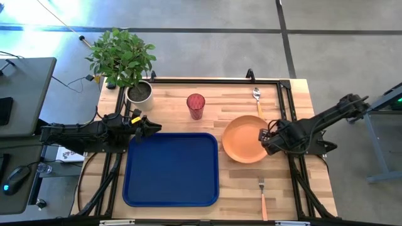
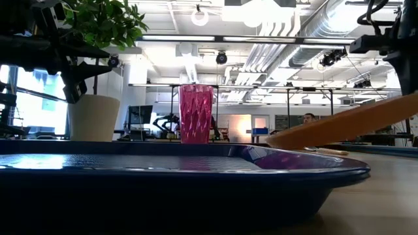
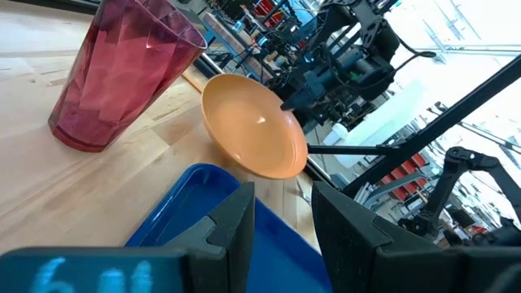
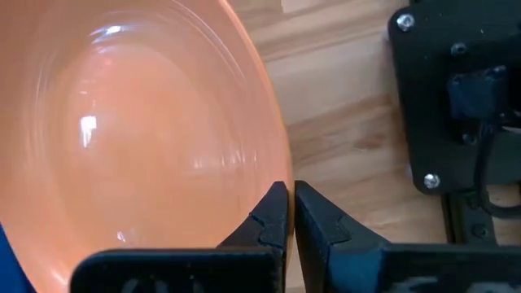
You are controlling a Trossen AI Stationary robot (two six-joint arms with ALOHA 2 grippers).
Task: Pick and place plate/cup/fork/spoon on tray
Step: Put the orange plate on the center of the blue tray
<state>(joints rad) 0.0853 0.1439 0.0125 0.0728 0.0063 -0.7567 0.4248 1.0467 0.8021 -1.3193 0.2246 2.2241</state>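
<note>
The right jaws (image 1: 266,137) are pressed together on the rim of the plate (image 1: 244,139), pinching its edge on the side away from the tray (image 1: 171,169). The right wrist view shows both fingertips (image 4: 275,213) closed on the orange rim. In the low view the plate (image 2: 346,125) sits tilted, its held side raised and its far edge down near the surface (image 1: 295,107), just beside the tray's rim (image 2: 313,171).

The left jaws (image 1: 149,127) hover spread and hold nothing, above the tray's corner next to the plant pot (image 1: 139,93). Ahead of them stands the cup (image 1: 195,105), upright on the surface beyond the tray, apart from the plate.

The spoon (image 1: 257,97) lies beyond the right jaws, near the plate's far side. The fork (image 1: 262,198) lies on the surface on the opposite side, well apart from the jaws.
</note>
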